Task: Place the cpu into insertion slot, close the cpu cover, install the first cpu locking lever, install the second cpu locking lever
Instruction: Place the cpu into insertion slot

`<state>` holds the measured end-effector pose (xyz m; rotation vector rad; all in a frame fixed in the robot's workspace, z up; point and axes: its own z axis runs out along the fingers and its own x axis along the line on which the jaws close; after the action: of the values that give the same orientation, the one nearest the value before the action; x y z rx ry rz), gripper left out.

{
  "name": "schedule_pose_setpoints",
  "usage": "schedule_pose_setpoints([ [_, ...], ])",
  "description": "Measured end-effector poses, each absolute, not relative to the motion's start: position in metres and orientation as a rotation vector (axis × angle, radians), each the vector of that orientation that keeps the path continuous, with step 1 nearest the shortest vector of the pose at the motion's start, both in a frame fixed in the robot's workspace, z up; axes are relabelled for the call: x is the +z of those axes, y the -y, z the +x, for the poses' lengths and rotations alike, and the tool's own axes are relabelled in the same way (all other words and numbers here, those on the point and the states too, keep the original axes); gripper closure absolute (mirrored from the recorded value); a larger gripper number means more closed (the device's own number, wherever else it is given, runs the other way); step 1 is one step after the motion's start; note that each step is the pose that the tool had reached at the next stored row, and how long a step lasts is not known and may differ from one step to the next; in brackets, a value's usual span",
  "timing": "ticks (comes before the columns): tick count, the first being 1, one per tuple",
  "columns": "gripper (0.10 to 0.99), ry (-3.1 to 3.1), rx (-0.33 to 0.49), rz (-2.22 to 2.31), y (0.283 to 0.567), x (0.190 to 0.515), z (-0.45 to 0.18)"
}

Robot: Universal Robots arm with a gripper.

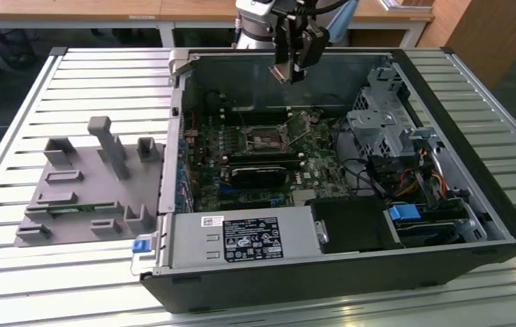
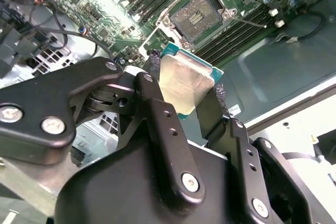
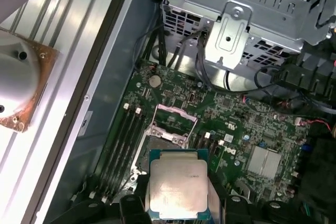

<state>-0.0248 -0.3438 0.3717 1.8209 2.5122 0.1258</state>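
My gripper [image 1: 292, 68] hangs high over the back of the open computer case, shut on the cpu [image 1: 279, 73], a small square chip with a pale metal top. In both wrist views the cpu [image 2: 186, 82] [image 3: 178, 184] sits clamped edge to edge between the black fingers [image 2: 152, 64]. The insertion slot [image 1: 265, 141] lies well below on the green motherboard, its dark centre exposed [image 2: 197, 18]. In the first wrist view the cpu cover [image 3: 176, 109] stands swung up off the slot [image 3: 152, 150], which the chip partly hides.
The black case [image 1: 476, 225] rests on a slatted metal table [image 1: 103, 68]. A grey fixture tray [image 1: 85, 184] lies at the exterior view's left. Inside are a power supply [image 1: 239, 238], a silver drive cage [image 1: 380, 129], a black card [image 1: 258, 174] and cables [image 1: 403, 180].
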Motion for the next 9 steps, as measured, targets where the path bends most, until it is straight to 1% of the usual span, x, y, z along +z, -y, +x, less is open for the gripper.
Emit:
schedule_pose_setpoints([
  [9,0.557,-2.407,0.122,1.951,0.3438,0.3712,-0.0249],
])
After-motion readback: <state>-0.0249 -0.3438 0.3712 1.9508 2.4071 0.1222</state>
